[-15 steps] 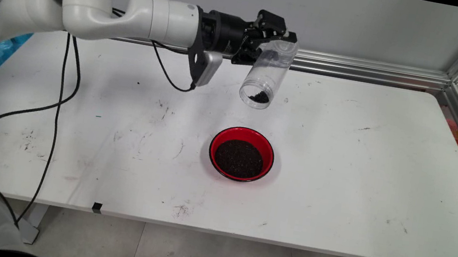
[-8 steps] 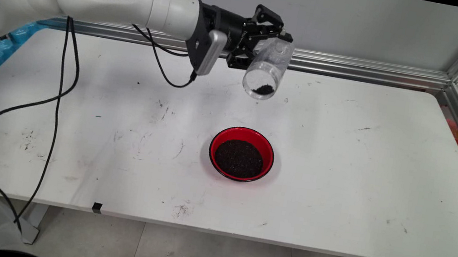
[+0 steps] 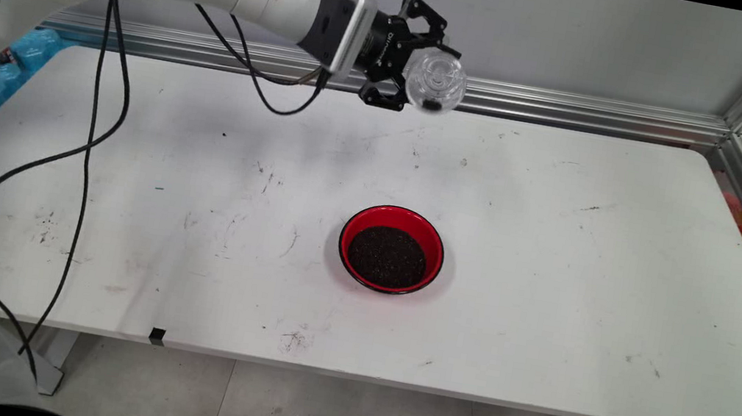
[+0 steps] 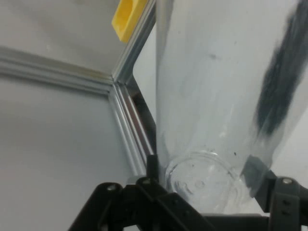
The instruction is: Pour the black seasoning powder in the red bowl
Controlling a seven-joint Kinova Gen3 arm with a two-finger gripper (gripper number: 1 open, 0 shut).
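- The gripper [image 3: 417, 66] is clenched on a clear jar [image 3: 437, 83], one finger on each side of it. The hand view shows the jaws pressing the wall at one end, by a moulded round face.
- The jar hangs in the air over the tabletop's far edge, about midway along it, touching nothing else. It lies roughly level, with one round end turned toward the main camera. Which end that is, I cannot tell.
- A few dark grains [image 3: 436, 106] lie loose along the jar's low side. In the hand view they show as a dark streak [image 4: 279, 91] on the wall.
- Being loose, they would likely slide with any tilt. The grip sits at one end, so the free length could swing if the hold slackened.
- A red bowl [image 3: 357, 224] stands well apart from the jar, near the tabletop's middle and nearer the front edge. It holds a flat bed of grains [image 3: 387, 257].
- The table [image 3: 555, 267] is white and scuffed.
- A metal rail [image 3: 580, 111] runs along its far edge, just behind the jar.
- Black cables [image 3: 94, 120] hang from the arm over the left side.
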